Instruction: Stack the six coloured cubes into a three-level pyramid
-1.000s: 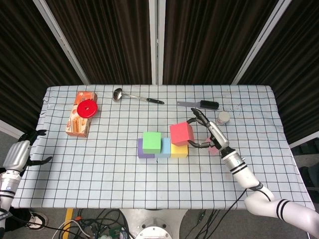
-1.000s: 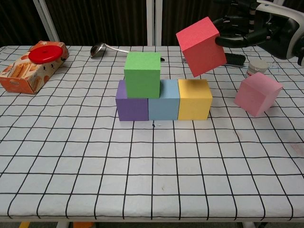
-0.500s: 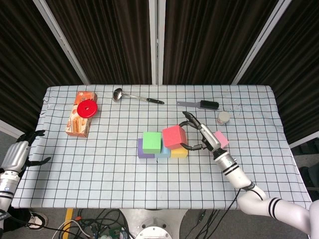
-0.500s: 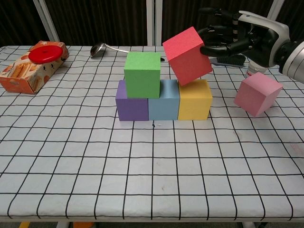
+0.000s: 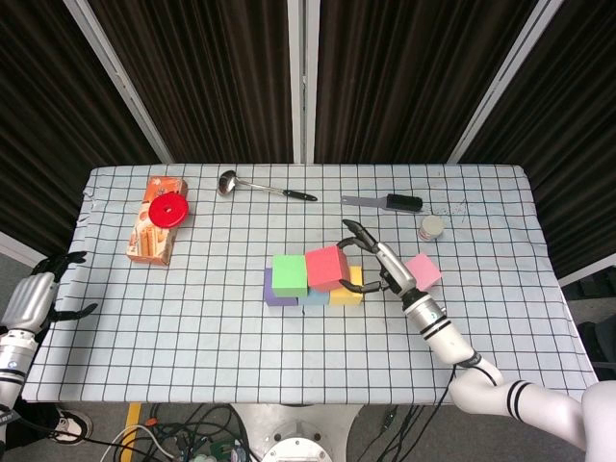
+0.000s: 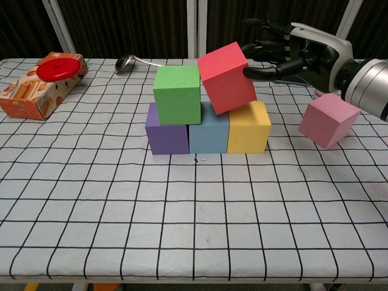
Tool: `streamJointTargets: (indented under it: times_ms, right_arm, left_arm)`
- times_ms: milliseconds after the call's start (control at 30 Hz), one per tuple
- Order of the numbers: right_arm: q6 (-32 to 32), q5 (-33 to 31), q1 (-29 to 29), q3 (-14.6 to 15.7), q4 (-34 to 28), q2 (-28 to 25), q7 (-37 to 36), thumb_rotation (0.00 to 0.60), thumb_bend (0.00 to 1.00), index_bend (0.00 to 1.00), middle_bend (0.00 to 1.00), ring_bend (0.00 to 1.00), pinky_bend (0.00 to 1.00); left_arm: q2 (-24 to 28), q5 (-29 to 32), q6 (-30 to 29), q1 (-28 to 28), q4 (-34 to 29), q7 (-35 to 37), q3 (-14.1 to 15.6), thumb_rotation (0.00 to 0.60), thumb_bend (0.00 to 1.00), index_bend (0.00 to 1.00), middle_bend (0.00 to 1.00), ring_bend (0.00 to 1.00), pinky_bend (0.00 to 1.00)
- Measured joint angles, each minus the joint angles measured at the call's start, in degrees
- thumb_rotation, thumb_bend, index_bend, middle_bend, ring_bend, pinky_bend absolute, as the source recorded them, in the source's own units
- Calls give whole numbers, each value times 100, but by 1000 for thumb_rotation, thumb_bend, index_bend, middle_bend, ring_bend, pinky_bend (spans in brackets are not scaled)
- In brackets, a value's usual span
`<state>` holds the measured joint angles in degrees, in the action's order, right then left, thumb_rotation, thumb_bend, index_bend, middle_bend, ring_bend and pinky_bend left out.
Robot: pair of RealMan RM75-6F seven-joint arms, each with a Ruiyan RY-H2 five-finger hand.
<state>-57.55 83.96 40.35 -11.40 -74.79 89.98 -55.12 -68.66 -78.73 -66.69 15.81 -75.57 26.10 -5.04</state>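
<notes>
Purple (image 6: 165, 134), light blue (image 6: 209, 133) and yellow (image 6: 248, 128) cubes form a row mid-table. A green cube (image 6: 177, 94) sits on the purple and blue ones. My right hand (image 6: 285, 51) holds a red cube (image 6: 225, 77), tilted, its lower edge touching the row's top over the blue and yellow cubes and its side against the green cube. The same red cube (image 5: 326, 268) and right hand (image 5: 377, 260) show in the head view. A pink cube (image 6: 329, 120) lies tilted to the right. My left hand (image 5: 37, 294) hangs open off the table's left edge.
An orange box (image 5: 154, 226) with a red disc (image 5: 169, 209) on it lies at the back left. A ladle (image 5: 258, 188), a black-handled tool (image 5: 385, 201) and a small jar (image 5: 432, 227) lie along the back. The checked cloth (image 6: 194, 218) in front holds nothing.
My right hand has carried the red cube leftward and down from above the yellow cube until it touches the row and the green cube. The green cube shifted slightly left. The left hand stayed put.
</notes>
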Motion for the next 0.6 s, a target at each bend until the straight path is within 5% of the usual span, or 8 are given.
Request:
streamJointTargets:
  times_ms: [600]
  right_arm:
    - [-30, -56, -91, 128, 28, -42, 164, 600, 198, 0, 451, 0, 0]
  left_arm:
    - [-24, -40, 12, 6, 6, -21, 29, 600, 128, 171, 219, 88, 108]
